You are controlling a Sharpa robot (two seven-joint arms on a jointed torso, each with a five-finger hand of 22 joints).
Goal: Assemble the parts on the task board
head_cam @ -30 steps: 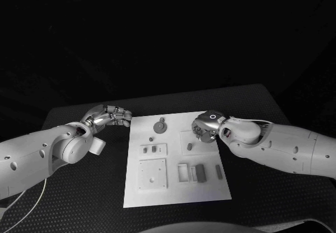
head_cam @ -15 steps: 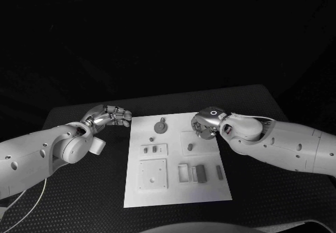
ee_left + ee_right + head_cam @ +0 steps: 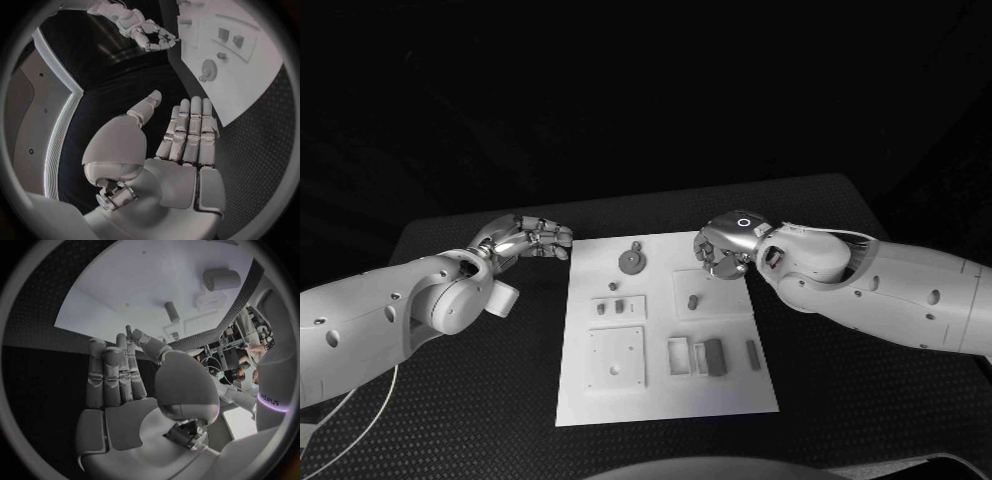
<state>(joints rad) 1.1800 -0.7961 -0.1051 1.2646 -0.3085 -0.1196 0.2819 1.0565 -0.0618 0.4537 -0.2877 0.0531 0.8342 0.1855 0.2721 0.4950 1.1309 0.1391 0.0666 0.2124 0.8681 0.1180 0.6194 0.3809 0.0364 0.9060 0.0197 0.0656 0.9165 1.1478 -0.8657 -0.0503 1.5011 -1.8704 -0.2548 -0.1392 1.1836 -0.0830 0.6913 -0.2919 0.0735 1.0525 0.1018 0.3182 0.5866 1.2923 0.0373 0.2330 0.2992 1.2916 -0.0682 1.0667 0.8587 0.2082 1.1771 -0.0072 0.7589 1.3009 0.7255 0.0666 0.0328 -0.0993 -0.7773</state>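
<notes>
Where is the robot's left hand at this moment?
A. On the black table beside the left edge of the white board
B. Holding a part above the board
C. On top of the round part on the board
A: the left hand sits over the black table, just off the white board's left edge, and holds nothing.

You're looking at a smooth matt white task board (image 3: pixel 661 390) on a rough, dimpled black table (image 3: pixel 848 400); the shiny silver metal-look fingers (image 3: pixel 187 127) gleam.
</notes>
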